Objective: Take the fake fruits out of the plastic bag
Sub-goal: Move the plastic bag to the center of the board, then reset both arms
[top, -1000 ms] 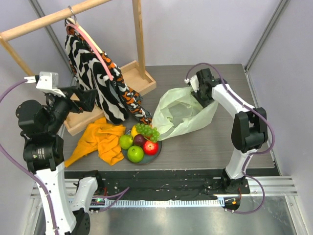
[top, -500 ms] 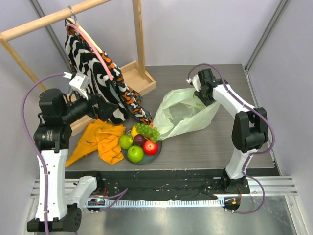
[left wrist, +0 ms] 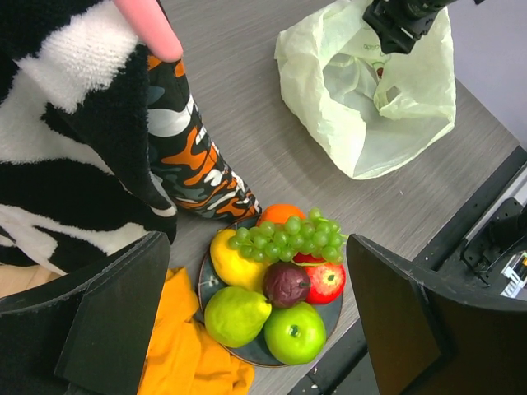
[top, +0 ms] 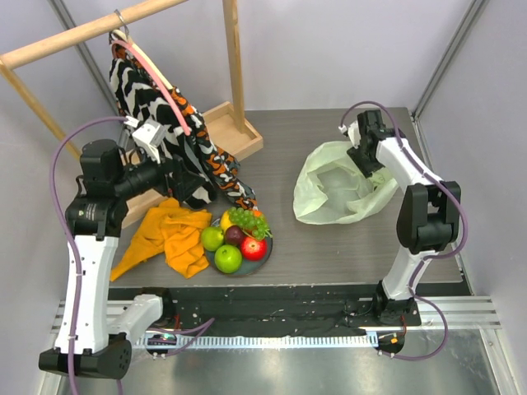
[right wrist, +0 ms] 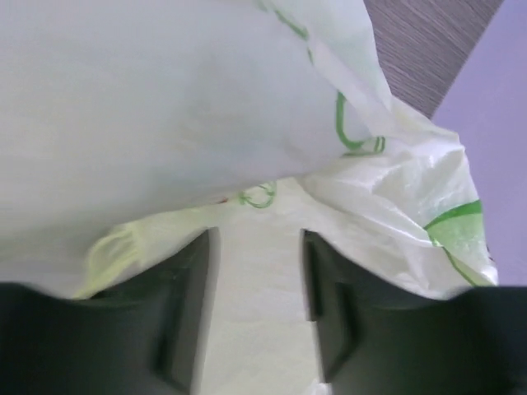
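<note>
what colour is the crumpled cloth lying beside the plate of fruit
The crumpled cloth is mustard orange; clearest in the top external view.

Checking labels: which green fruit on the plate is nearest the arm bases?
The round green apple, at the near rim beside the red apple. The other green fruit sits farther back left; the grapes lie at the far side.

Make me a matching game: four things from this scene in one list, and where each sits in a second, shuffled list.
Things:
1. grape bunch
2. plastic bag
3. orange cloth
4. striped garment

Places:
A. hanging on the wooden rack
B. at the right claw
C. on the plate
D. crumpled just left of the plate

Pairs: 1-C, 2-B, 3-D, 4-A
</note>
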`<state>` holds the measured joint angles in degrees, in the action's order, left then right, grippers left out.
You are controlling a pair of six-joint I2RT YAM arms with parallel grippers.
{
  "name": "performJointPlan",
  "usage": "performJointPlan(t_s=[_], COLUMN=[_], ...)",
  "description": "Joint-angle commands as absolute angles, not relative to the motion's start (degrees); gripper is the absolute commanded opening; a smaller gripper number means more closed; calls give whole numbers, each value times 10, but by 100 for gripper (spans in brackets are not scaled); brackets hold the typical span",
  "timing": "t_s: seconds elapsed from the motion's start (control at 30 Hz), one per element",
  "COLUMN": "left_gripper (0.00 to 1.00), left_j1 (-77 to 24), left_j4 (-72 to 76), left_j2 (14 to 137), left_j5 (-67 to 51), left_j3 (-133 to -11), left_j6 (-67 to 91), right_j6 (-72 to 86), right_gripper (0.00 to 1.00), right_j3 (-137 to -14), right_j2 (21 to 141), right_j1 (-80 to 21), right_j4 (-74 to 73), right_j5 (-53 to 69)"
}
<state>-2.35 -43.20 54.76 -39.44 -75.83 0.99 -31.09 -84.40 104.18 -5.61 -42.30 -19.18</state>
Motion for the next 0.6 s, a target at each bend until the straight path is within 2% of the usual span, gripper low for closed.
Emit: performJointPlan(t_s=[0.0,0.17,0.2,0.33,0.47,0.57], left_gripper=[94,96,97,100,100,100], left_j1=[-32,-34,-34,-20,46,91], left_j4=[-433,-439,-439,-431,-403,-397], left_j2=[553,585,590,604,590,577], left_j5=[-385,-351,-345,-308,-208,-144], left_j3=[-795,-867,-879,-925,-922,-899], left_j6=[2,-21,-21,-18,45,69], right_j6=[-251,-160,-115,-1,43,33], right_gripper=[62,85,99,100,100,100], right_j3=[-966,-1083,-1094,-1046,-1000,-967], right_j2=[1005,940,927,843,801,785], right_j1=[-60,-54,-55,-54,-54,-55], right_j4=[-480,-500,-488,-376,-304,-309], right_j5=[-114,105,124,132,19,-61])
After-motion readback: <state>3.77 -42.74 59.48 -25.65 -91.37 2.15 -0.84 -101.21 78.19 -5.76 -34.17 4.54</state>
